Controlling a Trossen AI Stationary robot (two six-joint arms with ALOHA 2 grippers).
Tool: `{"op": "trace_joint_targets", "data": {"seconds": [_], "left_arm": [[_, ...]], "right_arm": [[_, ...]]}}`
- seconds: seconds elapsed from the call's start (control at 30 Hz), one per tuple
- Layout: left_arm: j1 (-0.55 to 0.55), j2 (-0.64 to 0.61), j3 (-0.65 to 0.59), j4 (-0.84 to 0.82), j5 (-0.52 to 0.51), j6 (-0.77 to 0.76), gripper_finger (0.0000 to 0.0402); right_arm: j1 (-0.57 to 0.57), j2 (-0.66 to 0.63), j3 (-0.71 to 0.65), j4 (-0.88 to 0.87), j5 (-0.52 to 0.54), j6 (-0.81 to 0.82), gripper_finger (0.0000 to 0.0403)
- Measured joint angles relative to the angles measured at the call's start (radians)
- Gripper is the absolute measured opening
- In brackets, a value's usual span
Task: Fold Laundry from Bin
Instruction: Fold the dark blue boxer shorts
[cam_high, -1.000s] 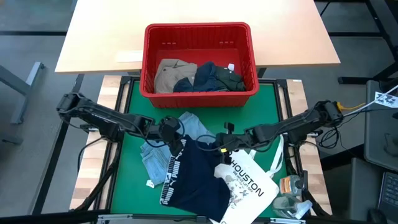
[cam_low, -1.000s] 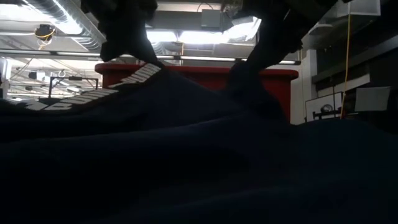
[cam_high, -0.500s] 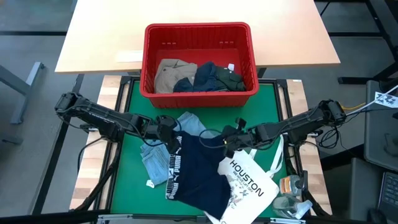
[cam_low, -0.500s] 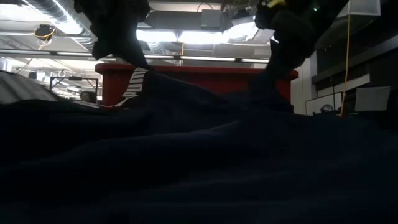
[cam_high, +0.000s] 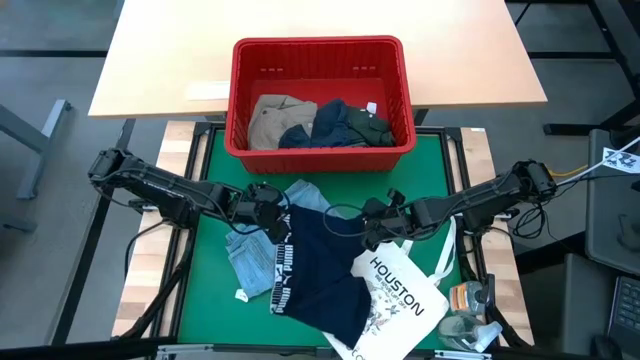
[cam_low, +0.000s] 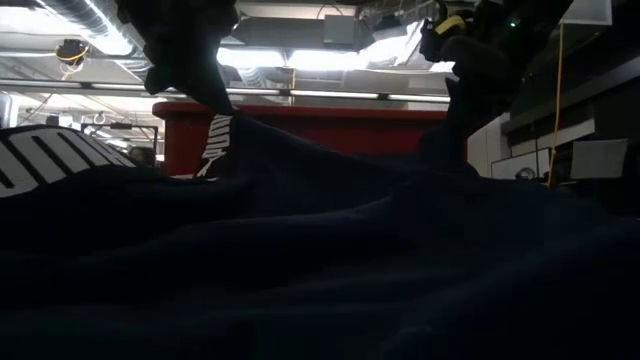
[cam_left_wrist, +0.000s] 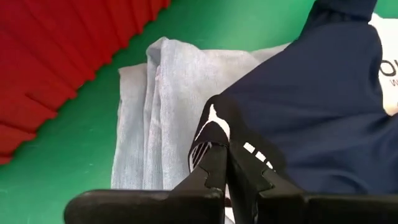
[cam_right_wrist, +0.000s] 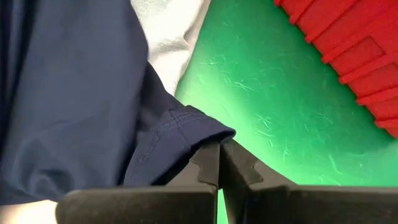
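A navy garment (cam_high: 325, 265) with white lettering down one side lies on the green mat (cam_high: 210, 300). Its far edge is lifted between my left gripper (cam_high: 279, 219) and my right gripper (cam_high: 374, 221), and both are shut on it. Beneath its left part lies a light blue denim piece (cam_high: 248, 258). A white HOUSTON tote (cam_high: 400, 295) lies under its right near part. The red bin (cam_high: 318, 48) stands at the far edge of the mat with khaki, navy and dark green laundry (cam_high: 320, 122) inside. In the low view the navy garment (cam_low: 320, 260) fills the foreground. My left gripper pinches the navy garment's far left corner (cam_left_wrist: 211, 127), at the white-printed band, between its two fingers. It comes slanting down from the table's left. That corner is lifted and the rest trails onto the mat. My right gripper pinches the far right corner at the stitched hem (cam_right_wrist: 202, 132) between its two fingers. It comes slanting down from the table's right. The corner is raised off the mat and the cloth runs from it toward the left gripper.
A pale wooden table (cam_high: 320, 20) lies beyond the bin. Bottles and small items (cam_high: 470, 310) sit on the mat at the near right. Bare green mat shows at the near left and between the bin and the grippers.
My right gripper has moved toward the table's right edge and rolled. My left has tipped a little in place. The navy garment's far edge has been drawn out wider between them. Its lettered side has swung straighter, and its near end has slid slightly toward the far edge.
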Motion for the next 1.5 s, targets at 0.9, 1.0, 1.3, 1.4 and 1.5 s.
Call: {"op": "trace_joint_targets", "data": {"seconds": [0.9, 1.0, 1.3, 1.4, 1.5], "left_arm": [[0.005, 0.149, 0.000, -0.017, -0.061, 0.003, 0.0000], [0.009, 0.153, 0.000, -0.045, -0.077, 0.002, 0.0000], [0.025, 0.147, 0.000, -0.039, -0.214, -0.056, 0.0000], [0.035, 0.147, 0.000, -0.040, -0.209, -0.057, 0.0000], [0.040, 0.147, 0.000, -0.043, -0.209, -0.057, 0.0000]], "right_arm": [[0.000, 0.045, -0.042, -0.020, 0.078, -0.002, 0.0003], [0.000, 0.048, -0.042, -0.018, 0.092, -0.001, 0.0003], [0.000, 0.048, -0.042, -0.022, 0.255, 0.192, 0.0003], [0.000, 0.048, -0.042, -0.025, 0.255, 0.231, 0.0003], [0.000, 0.048, -0.042, -0.049, 0.252, 0.256, 0.0003]]}}
